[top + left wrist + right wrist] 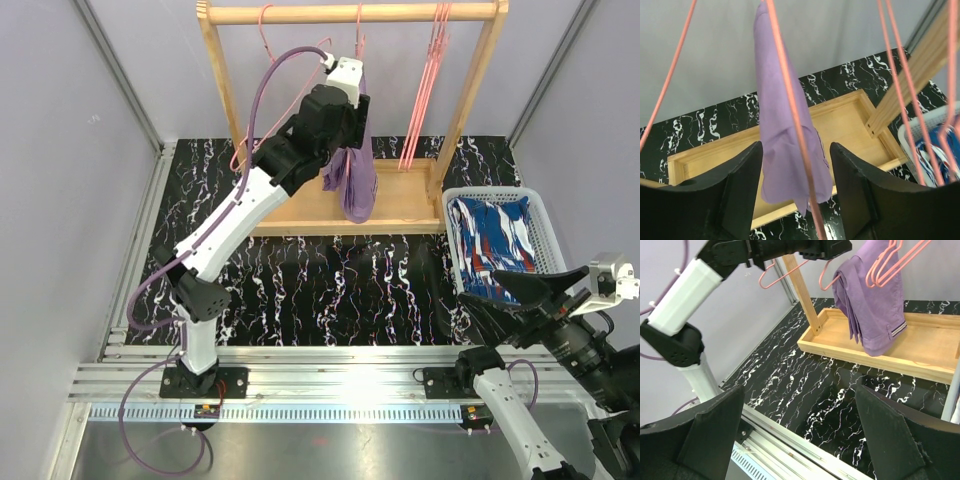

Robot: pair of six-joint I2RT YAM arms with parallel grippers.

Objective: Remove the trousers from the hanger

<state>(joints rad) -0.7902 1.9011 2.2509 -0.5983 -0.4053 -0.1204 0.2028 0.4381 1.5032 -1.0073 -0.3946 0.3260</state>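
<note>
The lilac purple trousers (358, 185) hang folded over a pink hanger (359, 35) on the wooden rack's rail (350, 13). My left gripper (352, 140) is raised to them and open. In the left wrist view the trousers (782, 135) hang between and beyond the spread fingers (737, 200), with the pink hanger wire (795, 120) in front; I cannot tell whether anything touches. The blue patterned trousers (490, 235) lie in the white basket (545, 235). My right gripper (478, 298) is open and empty, raised at the near right. The right wrist view also shows the purple trousers (872, 305).
The rack's wooden base tray (300, 210) stands at the back of the black marbled mat (330, 285). Several empty pink hangers (430, 80) hang at the rail's right end and one (262, 60) at the left. Grey walls close in both sides.
</note>
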